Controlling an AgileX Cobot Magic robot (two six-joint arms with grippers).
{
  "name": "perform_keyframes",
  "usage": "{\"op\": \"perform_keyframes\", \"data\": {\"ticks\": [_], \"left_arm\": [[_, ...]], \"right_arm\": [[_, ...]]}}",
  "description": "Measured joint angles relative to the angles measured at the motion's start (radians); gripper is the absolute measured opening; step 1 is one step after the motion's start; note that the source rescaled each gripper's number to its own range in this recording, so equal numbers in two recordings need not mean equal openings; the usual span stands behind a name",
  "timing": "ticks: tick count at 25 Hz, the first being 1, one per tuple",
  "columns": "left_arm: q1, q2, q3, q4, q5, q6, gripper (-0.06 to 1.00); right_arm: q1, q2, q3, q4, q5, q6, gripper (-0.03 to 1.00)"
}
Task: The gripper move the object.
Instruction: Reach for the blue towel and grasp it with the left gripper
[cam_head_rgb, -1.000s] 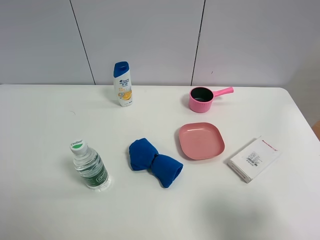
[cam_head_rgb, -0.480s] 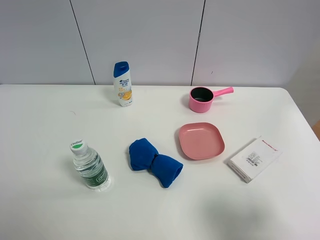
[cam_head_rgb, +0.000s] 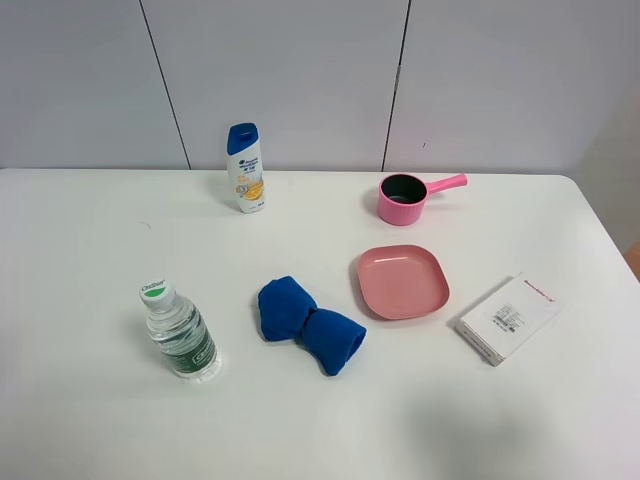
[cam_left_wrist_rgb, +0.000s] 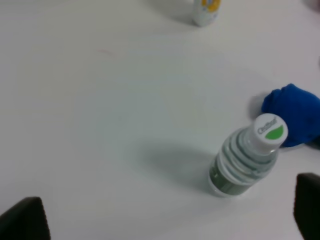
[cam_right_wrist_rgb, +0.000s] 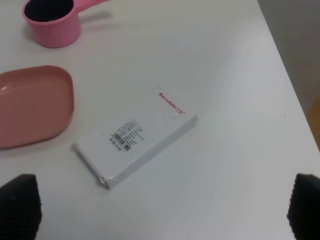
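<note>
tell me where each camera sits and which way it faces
Exterior high: mounted high, facing down on the white table toward the wall; blue cloth mid-table; no robot parts show.
Left wrist: on the left arm, looking down at the water bottle; left end effector shows as dark tips, wide apart.
Right wrist: on the right arm, looking down at the white box and pink plate; right end effector shows likewise.
Shared: exterior high and left wrist both show water bottle and blue cloth.

Just blurry black tips in sight: left gripper has squarish fingertips, right gripper plain, rounded ones.
</note>
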Motion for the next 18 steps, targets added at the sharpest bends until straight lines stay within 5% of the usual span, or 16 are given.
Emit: {"op": "perform_keyframes", "data": {"ticks": [18], "left_arm": [[-0.335,0.609,-0.288,0.005,-0.04,0.355,1.0]], "right_arm": [[0.0,0.0,0.0,0.0,0.0,0.0,1.0]]}}
